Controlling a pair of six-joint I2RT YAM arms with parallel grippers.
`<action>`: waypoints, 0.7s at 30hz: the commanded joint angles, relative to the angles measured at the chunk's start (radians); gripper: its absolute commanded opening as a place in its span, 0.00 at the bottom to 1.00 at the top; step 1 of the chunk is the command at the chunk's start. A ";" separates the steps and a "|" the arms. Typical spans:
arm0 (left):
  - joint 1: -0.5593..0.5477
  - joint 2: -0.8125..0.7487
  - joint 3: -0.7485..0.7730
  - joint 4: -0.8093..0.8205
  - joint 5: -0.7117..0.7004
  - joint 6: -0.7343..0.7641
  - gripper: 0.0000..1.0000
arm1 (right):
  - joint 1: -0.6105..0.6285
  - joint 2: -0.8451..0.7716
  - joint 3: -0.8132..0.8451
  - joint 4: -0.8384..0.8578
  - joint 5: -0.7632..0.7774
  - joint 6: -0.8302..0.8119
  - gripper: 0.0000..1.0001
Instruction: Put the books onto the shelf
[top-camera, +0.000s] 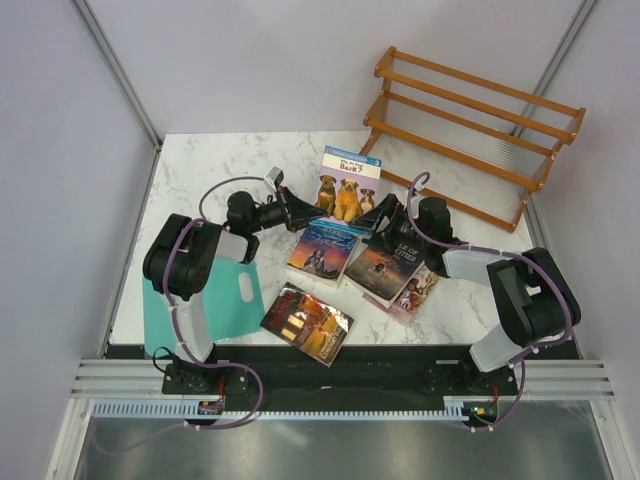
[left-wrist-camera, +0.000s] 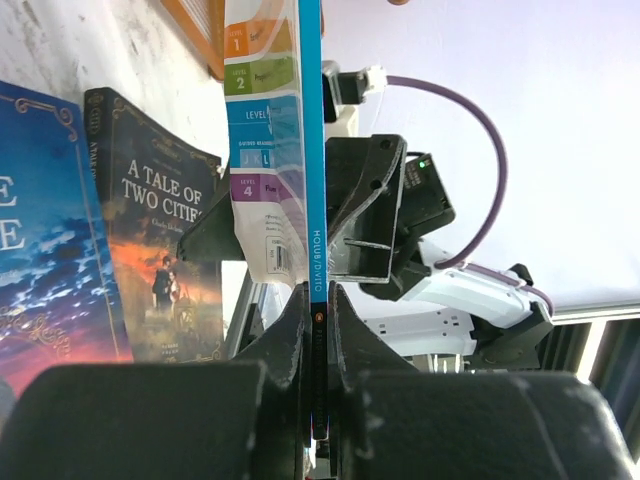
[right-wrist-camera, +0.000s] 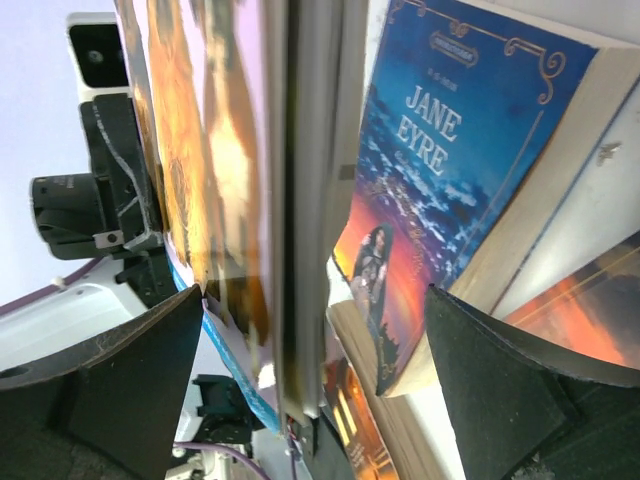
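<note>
High rear overview; close wrist views on one book (left-wrist-camera: 311, 150)

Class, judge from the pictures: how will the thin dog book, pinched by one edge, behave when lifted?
The dog book looks very thin, so it is probably light and rather floppy; its free end may sag or sway. The cover looks glossy, so it might slip in the left jaws, shut on one edge only.
</note>
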 joint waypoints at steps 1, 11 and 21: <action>0.001 -0.006 0.050 0.383 0.026 -0.057 0.02 | -0.001 -0.008 -0.059 0.255 -0.019 0.147 0.97; -0.007 0.011 0.025 0.375 0.011 -0.040 0.02 | -0.001 -0.062 -0.053 0.258 -0.002 0.153 0.57; -0.012 0.022 0.024 0.355 0.005 -0.023 0.02 | -0.001 -0.106 0.034 0.113 -0.024 0.065 0.02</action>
